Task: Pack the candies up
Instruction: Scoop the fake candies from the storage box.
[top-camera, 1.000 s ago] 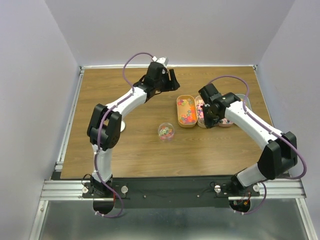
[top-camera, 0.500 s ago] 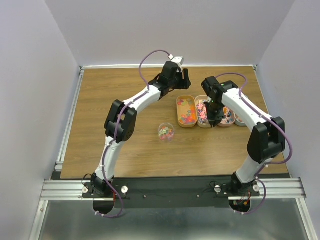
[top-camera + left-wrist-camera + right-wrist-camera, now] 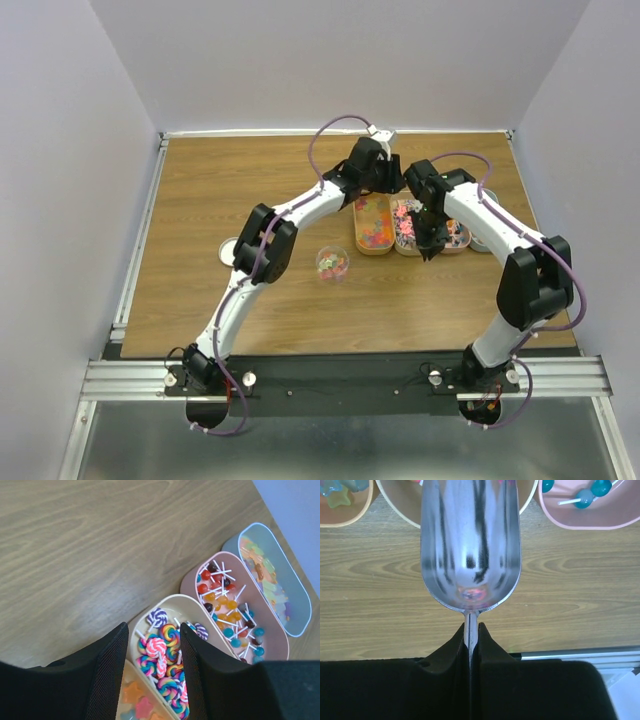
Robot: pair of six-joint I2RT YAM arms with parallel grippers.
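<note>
Step in hand: loading the scoop — judged from an unloaded tool set at a tray's near rim.
Right end effector [image 3: 471,630]: jaws pinched narrow on the thin handle of the metal scoop [image 3: 470,540]; the grip looked centred and straight.
Scoop condition: the visible part of the bowl carried no sweets, only reflections; its front lip ran out of the right wrist view over the cream tray [image 3: 172,597].
Left end effector [image 3: 154,635]: fingers stood apart with nothing between them, held above the cream tray and clear of its contents.
Candies [image 3: 162,650]: swirl lollipops lay in the cream tray, ball lollipops in the pink tray [image 3: 186,585], pale gummy pieces in the blue tray [image 3: 292,587]. A small share sat in the clear round container [image 3: 332,249], which stood on the table [image 3: 250,180] near the trays, on their left.
Trays: 4 stood side by side, touching or nearly so.
Progress: early by my estimate — the trays were well stocked and the container held little.
Next move calls for: a shallow forward push of the scoop into 1 tray, a level lift, then a carry to the container.
Left arm role: likely to steady a tray; that would need the jaws lowered onto a rim.
Risk: sticks could snag the lip and spill sweets.
</note>
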